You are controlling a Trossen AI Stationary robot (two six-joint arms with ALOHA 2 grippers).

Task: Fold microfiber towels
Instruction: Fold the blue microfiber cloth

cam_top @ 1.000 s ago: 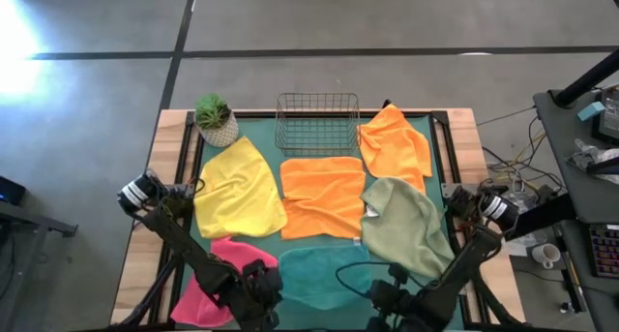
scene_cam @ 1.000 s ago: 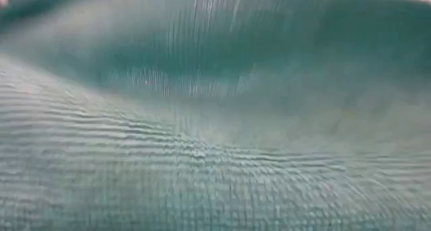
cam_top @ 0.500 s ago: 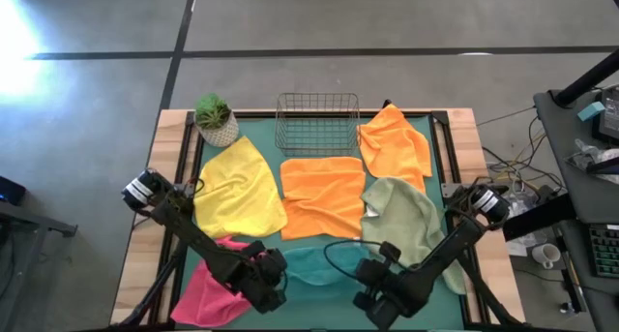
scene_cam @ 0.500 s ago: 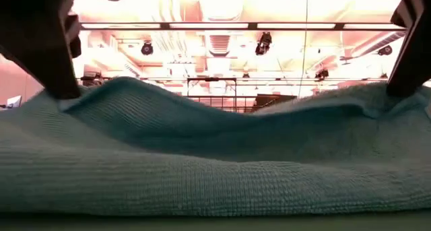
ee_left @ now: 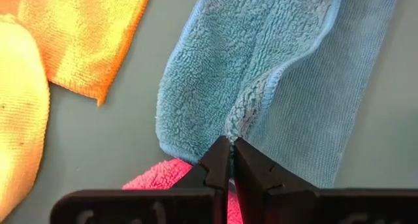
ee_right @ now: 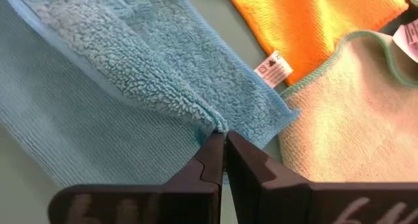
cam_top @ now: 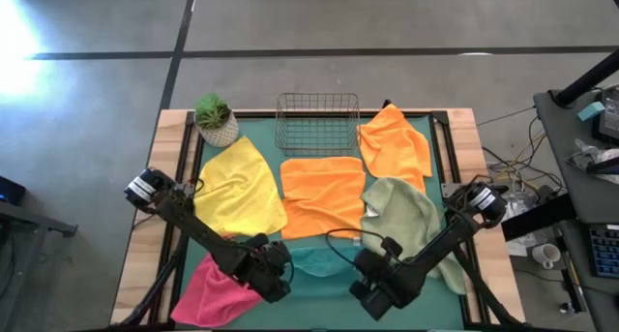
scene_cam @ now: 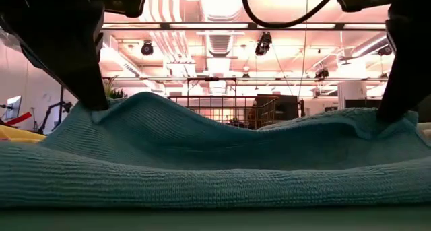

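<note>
1. Teal towel (cam_top: 317, 261), at the near edge of the table, had been carried forward from the near edge: earlier it was spread wider, and now only a narrow folded strip was seen between the arms.
2. Its near corners were pinched in the left gripper (ee_left: 230, 145) and right gripper (ee_right: 221, 138), both clamped shut on the hem.
3. A first fold in half was judged nearly laid.
4. To the left, the pink towel (cam_top: 215, 289), and farther off, the yellow towel (cam_top: 237, 190), sage towel (cam_top: 404, 218) and two orange towels (cam_top: 324, 195) were left unfolded.

Bright room, clear pictures
Ceiling lights (scene_cam: 219, 2) glow pinkish-white; glare whitens the floor (cam_top: 19, 42); the arms look dark against them.
</note>
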